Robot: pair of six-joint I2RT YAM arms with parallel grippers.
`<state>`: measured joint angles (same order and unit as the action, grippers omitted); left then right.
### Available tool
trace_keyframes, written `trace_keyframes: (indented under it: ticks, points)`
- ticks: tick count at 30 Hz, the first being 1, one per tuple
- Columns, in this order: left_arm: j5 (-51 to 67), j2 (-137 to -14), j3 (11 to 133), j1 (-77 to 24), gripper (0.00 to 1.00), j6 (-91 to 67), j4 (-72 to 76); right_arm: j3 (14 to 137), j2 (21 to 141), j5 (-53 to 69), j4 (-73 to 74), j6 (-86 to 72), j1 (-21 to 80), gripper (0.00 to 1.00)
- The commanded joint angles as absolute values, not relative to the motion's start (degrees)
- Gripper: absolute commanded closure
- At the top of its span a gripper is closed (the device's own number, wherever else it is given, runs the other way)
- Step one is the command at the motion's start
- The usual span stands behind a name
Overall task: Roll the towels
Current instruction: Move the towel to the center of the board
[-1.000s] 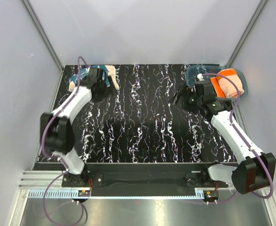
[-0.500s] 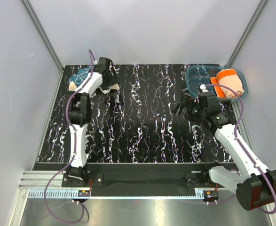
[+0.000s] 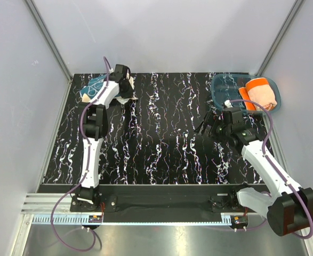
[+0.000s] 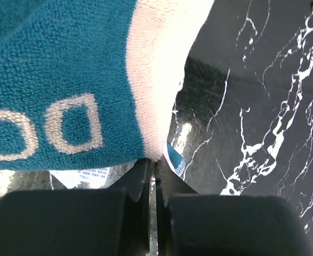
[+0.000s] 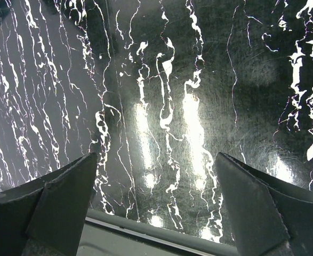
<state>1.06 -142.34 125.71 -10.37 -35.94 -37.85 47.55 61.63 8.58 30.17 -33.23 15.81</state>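
Note:
The dark teal towel [image 3: 94, 85] lies bunched at the table's far left corner; in the left wrist view its teal face with white letters [image 4: 55, 80] and its cream border [image 4: 156, 80] fill the upper left of the frame. My left gripper [image 3: 125, 88] is shut, its jaws [image 4: 153, 162] pinching the lower tip of that cream border. The orange towel [image 3: 261, 92] lies rolled up in the translucent blue tray [image 3: 225, 86] at the far right. My right gripper [image 3: 208, 126] hangs open over bare black marbled table [image 5: 161, 96], holding nothing.
A white care label [image 4: 87, 176] shows under the teal towel. Grey walls close in the table on the left, back and right. The tray sits tight in the far right corner.
My left gripper has shut on the teal towel's cream edge after reaching farther back. The right gripper has drifted a little away from the tray toward the table's middle, still open.

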Motion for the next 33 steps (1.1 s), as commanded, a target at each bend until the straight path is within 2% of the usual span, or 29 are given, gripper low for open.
trace_keyframes:
  ticks: [1, 5, 11, 13, 16, 17, 19, 21, 22, 25, 28, 33]
  points:
    - [3.3, -136.7, 123.8, -11.1, 1.0, -34.5, -35.9, 47.7, 60.7, 7.5, 28.8, -32.8, 16.4, 0.0]
    - [6.0, -129.3, 125.1, -11.9, 1.0, -33.1, -39.3, 49.1, 60.1, 5.9, 30.8, -33.0, 16.3, 0.0]
    - [17.1, -122.4, 144.3, -16.2, 1.0, -26.4, -53.6, 54.2, 58.7, 2.9, 36.0, -33.5, 16.3, 0.0]
    - [14.9, -116.7, 142.7, -17.7, 1.0, -23.9, -56.2, 55.3, 56.8, 2.4, 37.0, -34.4, 16.3, 0.0]
    - [11.5, -92.3, 119.8, -18.5, 0.97, -22.1, -50.7, 55.4, 54.7, 2.6, 38.5, -35.7, 16.3, 0.0]
    - [10.8, -87.5, 108.2, -18.0, 0.96, -22.2, -46.8, 54.8, 54.7, 4.0, 38.5, -35.9, 16.4, 0.0]
    - [9.2, -79.2, 98.4, -17.7, 0.92, -22.3, -44.7, 53.7, 55.0, 6.4, 37.7, -36.6, 16.5, 0.0]
    - [9.3, -70.3, 86.4, -17.2, 0.81, -22.2, -42.3, 51.8, 56.2, 9.9, 35.7, -37.1, 17.0, 0.0]
    - [9.8, -66.7, 83.3, -17.1, 0.81, -22.1, -41.8, 51.2, 56.7, 11.0, 34.8, -37.4, 17.5, 0.0]
    - [11.7, -64.3, 72.6, -17.0, 0.81, -22.2, -41.9, 49.2, 59.4, 13.2, 32.0, -37.8, 19.0, 0.0]
    - [15.5, -63.2, 64.9, -16.9, 0.86, -23.2, -41.5, 48.8, 63.4, 12.0, 31.0, -37.1, 21.6, 0.0]
    - [16.0, -61.4, 58.2, -16.9, 0.87, -24.2, -39.6, 48.5, 67.7, 7.7, 33.3, -36.7, 23.9, 0.0]
